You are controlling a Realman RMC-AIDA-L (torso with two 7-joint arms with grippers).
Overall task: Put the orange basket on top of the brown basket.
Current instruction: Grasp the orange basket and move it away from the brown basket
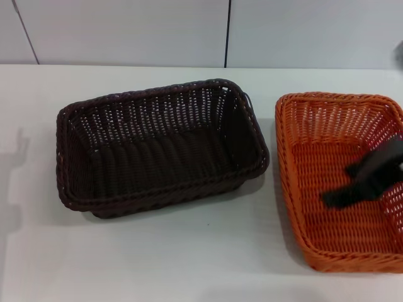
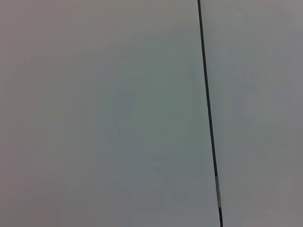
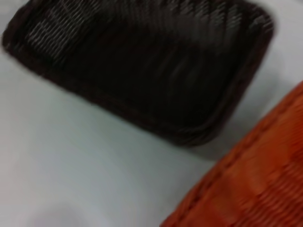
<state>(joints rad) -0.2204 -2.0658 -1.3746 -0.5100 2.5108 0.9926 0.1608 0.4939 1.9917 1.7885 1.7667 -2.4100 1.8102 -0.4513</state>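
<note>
right gripper [image 1: 368, 176] hovers inside the orange basket [image 1: 315, 189], finger state indiscernible; the brown basket [image 1: 157, 151] lies just beside, toward the robot's left; left arm unseen.

Orange basket [image 1: 315, 189], brown basket [image 1: 157, 151]: woven wicker-style, ribbed.

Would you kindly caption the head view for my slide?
Right gripper over the orange basket, beside the empty brown basket on a white table.
</note>
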